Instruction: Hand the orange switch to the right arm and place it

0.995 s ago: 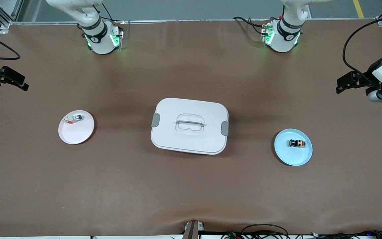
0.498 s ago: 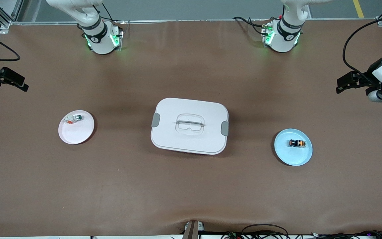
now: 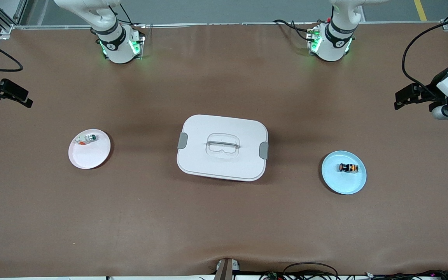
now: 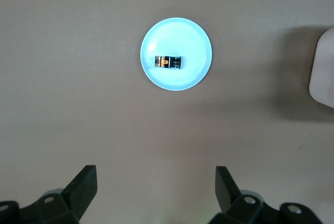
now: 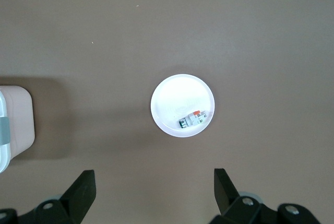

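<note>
The orange switch (image 3: 348, 167) is a tiny black block with orange markings. It lies on a light blue plate (image 3: 340, 183) toward the left arm's end of the table. It also shows in the left wrist view (image 4: 168, 62), on the same plate (image 4: 194, 73). My left gripper (image 3: 403, 99) hangs high over the bare table at that end, open and empty (image 4: 156, 178). My right gripper (image 3: 23, 99) hangs high over the right arm's end of the table, open and empty (image 5: 154, 179).
A white lidded box (image 3: 224, 167) with grey clips sits mid-table between the plates. A pale pink plate (image 3: 88, 157) toward the right arm's end holds a small whitish-green piece with an orange tip (image 3: 86, 139), which also shows in the right wrist view (image 5: 194, 119).
</note>
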Robot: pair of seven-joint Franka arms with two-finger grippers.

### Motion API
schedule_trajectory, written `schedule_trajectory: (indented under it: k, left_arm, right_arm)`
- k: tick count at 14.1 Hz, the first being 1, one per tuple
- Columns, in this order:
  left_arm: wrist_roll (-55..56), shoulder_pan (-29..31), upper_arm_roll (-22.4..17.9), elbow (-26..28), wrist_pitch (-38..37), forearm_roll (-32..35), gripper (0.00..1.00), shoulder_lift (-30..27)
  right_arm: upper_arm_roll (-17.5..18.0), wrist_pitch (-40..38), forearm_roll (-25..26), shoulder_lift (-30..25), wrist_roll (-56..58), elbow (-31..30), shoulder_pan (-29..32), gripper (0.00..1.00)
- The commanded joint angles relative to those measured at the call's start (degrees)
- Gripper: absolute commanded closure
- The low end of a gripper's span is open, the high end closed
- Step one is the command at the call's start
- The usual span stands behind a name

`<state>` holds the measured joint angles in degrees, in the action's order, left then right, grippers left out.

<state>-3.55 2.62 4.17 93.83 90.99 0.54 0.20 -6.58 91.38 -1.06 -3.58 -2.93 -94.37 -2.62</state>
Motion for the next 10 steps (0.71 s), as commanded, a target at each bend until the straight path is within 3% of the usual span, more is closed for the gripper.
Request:
schedule_trajectory:
  k: [1,4,8,10]
  left_arm:
    - [-0.76,0.37,0.22,-0.49,-0.82,0.43,0.0,0.15]
    - [-0.93,0.37,0.14,-0.4,-0.82,0.17,0.0,1.12]
    - [-1.11,0.37,0.13,-0.41,0.58,0.17,0.0,4.71]
    - [-1.11,0.46,0.13,-0.32,2.69,0.25,0.0,6.74]
  right_arm:
    - [0.6,-0.59,0.62,0.24,-0.59,0.76,0.6,0.0]
    - [0.69,-0.59,0.53,0.41,-1.03,0.94,0.86,0.0]
    - [0.6,-0.68,0.71,5.68,-0.51,1.11,0.43,0.0]
    - [0.6,-0.68,0.53,5.78,-0.15,1.29,0.78,0.0]
